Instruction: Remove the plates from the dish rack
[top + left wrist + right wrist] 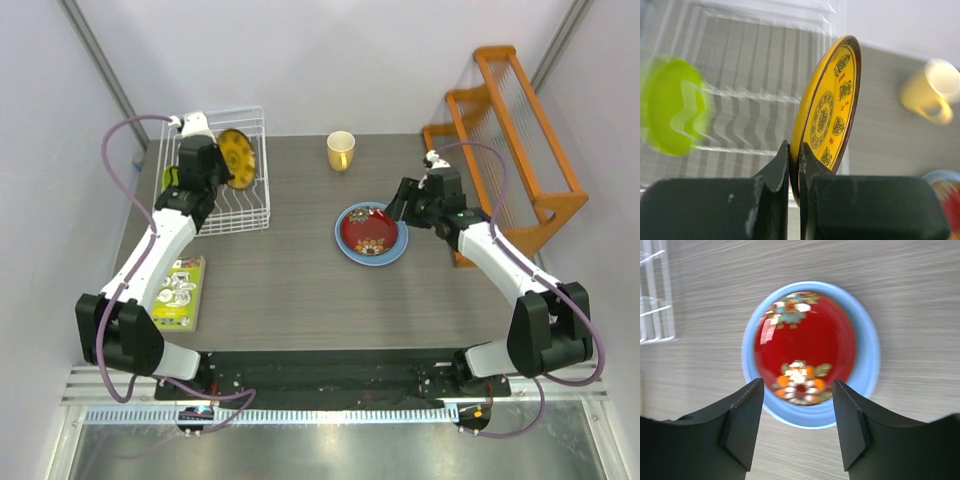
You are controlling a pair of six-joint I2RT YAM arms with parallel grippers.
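My left gripper is shut on the rim of the yellow patterned plate and holds it upright above the white wire dish rack; the plate also shows in the top view. The lime green plate stands in the rack, to the left. The red floral plate lies on the light blue plate on the table. My right gripper is open and empty, well above the back right rim of the blue plate, with the red plate ahead.
A yellow cup stands at the table's back middle, also seen in the left wrist view. An orange wooden slatted rack stands at the right. A green printed card lies at the left front.
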